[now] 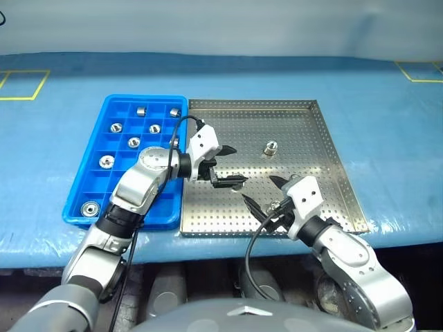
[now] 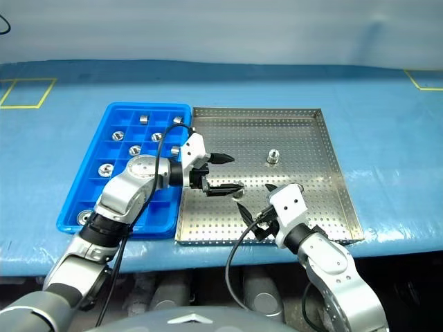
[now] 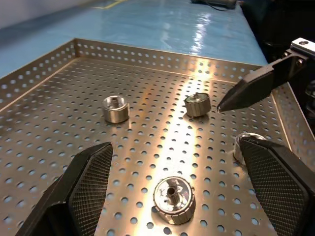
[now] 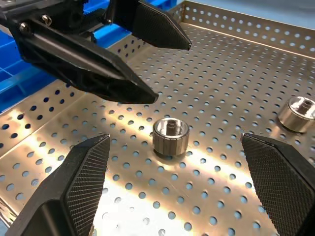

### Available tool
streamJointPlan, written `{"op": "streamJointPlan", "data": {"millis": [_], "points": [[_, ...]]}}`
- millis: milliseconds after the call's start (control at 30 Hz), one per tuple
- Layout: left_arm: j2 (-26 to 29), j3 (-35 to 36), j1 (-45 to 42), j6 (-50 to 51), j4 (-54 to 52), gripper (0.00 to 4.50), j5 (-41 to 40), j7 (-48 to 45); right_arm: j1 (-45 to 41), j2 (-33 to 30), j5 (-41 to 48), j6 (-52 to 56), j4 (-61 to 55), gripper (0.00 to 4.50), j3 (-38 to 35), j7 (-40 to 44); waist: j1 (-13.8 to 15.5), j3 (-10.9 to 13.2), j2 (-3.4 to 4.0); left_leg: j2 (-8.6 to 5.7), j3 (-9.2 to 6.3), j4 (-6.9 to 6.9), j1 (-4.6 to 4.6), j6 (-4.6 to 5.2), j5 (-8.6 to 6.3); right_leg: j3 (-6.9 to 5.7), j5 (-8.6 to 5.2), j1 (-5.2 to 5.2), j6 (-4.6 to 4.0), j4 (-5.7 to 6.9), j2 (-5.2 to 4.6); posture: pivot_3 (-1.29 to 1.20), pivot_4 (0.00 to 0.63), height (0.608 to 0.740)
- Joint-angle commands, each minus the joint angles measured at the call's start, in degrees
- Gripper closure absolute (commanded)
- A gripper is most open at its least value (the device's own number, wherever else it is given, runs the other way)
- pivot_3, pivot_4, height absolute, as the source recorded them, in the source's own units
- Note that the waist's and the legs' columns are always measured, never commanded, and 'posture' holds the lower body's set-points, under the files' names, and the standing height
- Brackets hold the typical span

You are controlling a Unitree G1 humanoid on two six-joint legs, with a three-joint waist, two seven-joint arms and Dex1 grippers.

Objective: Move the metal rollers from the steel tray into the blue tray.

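Both the left pincer and the right pincer hang spread and empty over the steel tray, bracketing a metal roller near its front edge, likely for a pickup.

1. The steel tray, square, perforated and low-rimmed, lies at frame centre-right, touching the blue tray on its left.
2. The blue tray's gridded compartments hold several metal rollers.
3. On the steel floor, one roller stands upright right of centre; another sits near the front edge.
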Motion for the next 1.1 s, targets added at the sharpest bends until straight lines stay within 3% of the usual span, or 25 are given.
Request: {"op": "streamJointPlan", "data": {"millis": [33,533,633,867,1100], "points": [[-0.34,-2.39,-3.15,-3.84,4.82,0.02,3.04,-2.48,0.75,0.49,-0.04,-0.60,-3.34,0.00,-0.72,-1.23,-0.56,0.00,0.00,0.00,0.01,0.01,0.00,0.00,0.00,0.01,0.01,0.00,0.01,0.00,0.00,-0.17,0.150,0.740],[-1.96,-7.10,-6.56,-6.05,14.28,0.02,10.96,-5.89,2.04,1.40,-0.81,-1.35,-3.90,0.00,-0.62,-3.58,-2.17,0.00,0.00,-0.01,0.04,0.02,-0.03,0.02,-0.01,0.10,0.03,-0.03,0.07,0.00,0.00,-0.19,0.150,0.740],[-2.07,-7.15,-6.35,-5.92,15.00,0.58,12.28,-5.27,1.67,1.65,-0.85,-1.56,-3.56,0.00,-0.34,-3.63,-2.34,0.00,0.01,-0.01,0.04,0.02,-0.02,0.03,-0.01,0.10,0.02,-0.03,0.07,0.01,0.01,-0.18,0.150,0.740],[-3.09,-6.07,-6.11,-4.22,16.64,2.77,13.70,-3.34,0.46,1.66,-1.12,-1.68,-2.70,0.00,0.22,-3.57,-2.48,0.00,0.01,-0.01,0.03,0.03,-0.03,0.03,-0.01,0.10,0.03,-0.03,0.08,0.02,0.00,-0.17,0.150,0.740],[-4.51,0.45,-4.24,-3.75,11.74,2.77,9.72,0.51,-0.50,1.50,-1.10,-1.44,-2.11,0.00,0.81,-3.28,-2.39,0.00,0.01,-0.01,0.03,0.04,-0.03,0.03,-0.01,0.10,0.03,-0.04,0.08,0.04,0.00,-0.15,0.150,0.740]]}}
